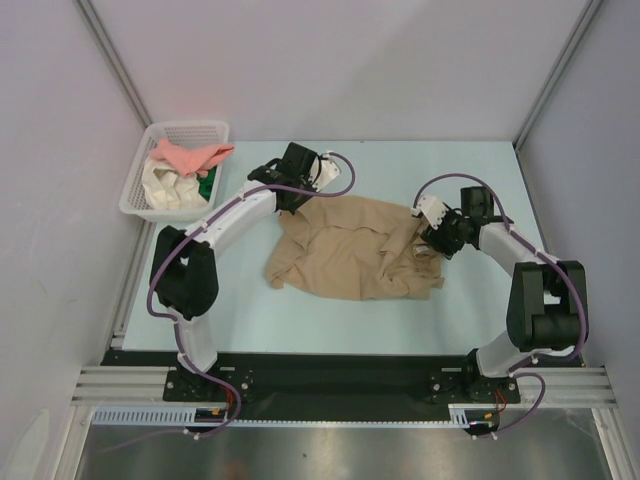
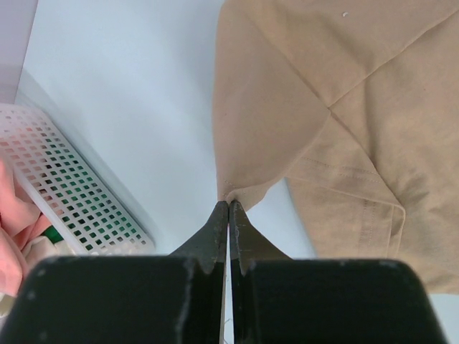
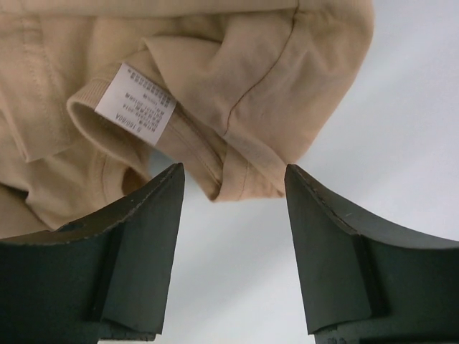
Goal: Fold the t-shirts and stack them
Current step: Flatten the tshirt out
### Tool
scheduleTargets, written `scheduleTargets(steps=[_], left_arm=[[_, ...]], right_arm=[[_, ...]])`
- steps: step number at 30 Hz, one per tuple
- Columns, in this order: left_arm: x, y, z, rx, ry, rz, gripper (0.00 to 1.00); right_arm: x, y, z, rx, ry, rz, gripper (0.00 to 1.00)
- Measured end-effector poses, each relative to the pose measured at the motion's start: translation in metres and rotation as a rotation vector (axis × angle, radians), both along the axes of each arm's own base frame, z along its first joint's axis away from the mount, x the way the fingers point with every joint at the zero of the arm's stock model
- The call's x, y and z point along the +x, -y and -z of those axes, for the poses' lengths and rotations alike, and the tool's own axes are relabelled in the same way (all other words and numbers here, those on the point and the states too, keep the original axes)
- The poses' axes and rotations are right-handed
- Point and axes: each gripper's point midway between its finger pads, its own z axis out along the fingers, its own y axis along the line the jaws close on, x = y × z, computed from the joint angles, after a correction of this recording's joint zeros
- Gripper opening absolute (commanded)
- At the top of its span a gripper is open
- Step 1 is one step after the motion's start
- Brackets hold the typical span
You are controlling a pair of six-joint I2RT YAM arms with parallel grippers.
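On the pale green table (image 1: 400, 320), the left gripper (image 2: 228, 206) is clamped tight on an edge of the crumpled tan t-shirt (image 1: 350, 245) at mid-table. The right gripper (image 3: 233, 175) stands agape, holding nothing, at the shirt's labelled collar. A white mesh basket (image 1: 140, 195) sits far left.

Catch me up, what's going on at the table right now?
Both arms are at the tan t-shirt, which lies crumpled and unfolded in the middle of the table. The left gripper is shut, pinching the shirt's edge on the side nearest the white mesh basket. The right gripper is open at the opposite side, poised over a fold by the neck label. The basket holds a pink garment, a white one and a green one.
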Motion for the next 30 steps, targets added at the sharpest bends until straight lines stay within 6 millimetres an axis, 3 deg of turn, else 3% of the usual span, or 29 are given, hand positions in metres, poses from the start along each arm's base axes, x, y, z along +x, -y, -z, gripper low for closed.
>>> scheduleTargets(steps=[4,7,8,11,13,17,22,24,26,27,30], left_arm=[[0.000,-0.001,0.000,0.007,0.002,-0.005,0.00],[0.000,-0.002,0.000,0.009,0.004,-0.007,0.00],[0.000,-0.002,0.000,0.010,0.004,-0.008,0.00],[0.001,-0.003,0.000,0.013,0.006,-0.010,0.00],[0.001,-0.003,-0.001,0.014,0.007,-0.011,0.00],[0.002,-0.005,-0.001,0.020,0.010,-0.018,0.00],[0.004,-0.011,0.000,0.025,0.013,-0.032,0.00],[0.006,-0.016,0.000,0.025,0.013,-0.043,0.00],[0.008,-0.021,0.000,0.025,0.013,-0.056,0.00],[0.008,-0.023,0.000,0.026,0.013,-0.060,0.01],[0.010,-0.027,0.000,0.026,0.013,-0.069,0.00]], right_arm=[[0.007,-0.002,0.010,0.001,-0.019,0.002,0.57],[0.012,-0.003,0.016,0.009,-0.036,0.013,0.39],[0.013,-0.004,0.016,0.012,-0.036,0.015,0.26],[0.016,-0.004,0.012,0.024,-0.033,0.032,0.05],[0.020,-0.005,0.006,0.030,-0.017,0.041,0.00],[0.027,0.004,-0.014,0.039,0.033,0.070,0.00],[0.048,0.043,-0.048,0.040,0.123,0.166,0.01],[0.054,0.058,-0.059,0.034,0.148,0.194,0.25],[0.054,0.060,-0.063,0.035,0.146,0.192,0.48],[0.052,0.058,-0.062,0.038,0.136,0.181,0.53],[0.040,0.040,-0.048,0.050,0.064,0.120,0.56]])
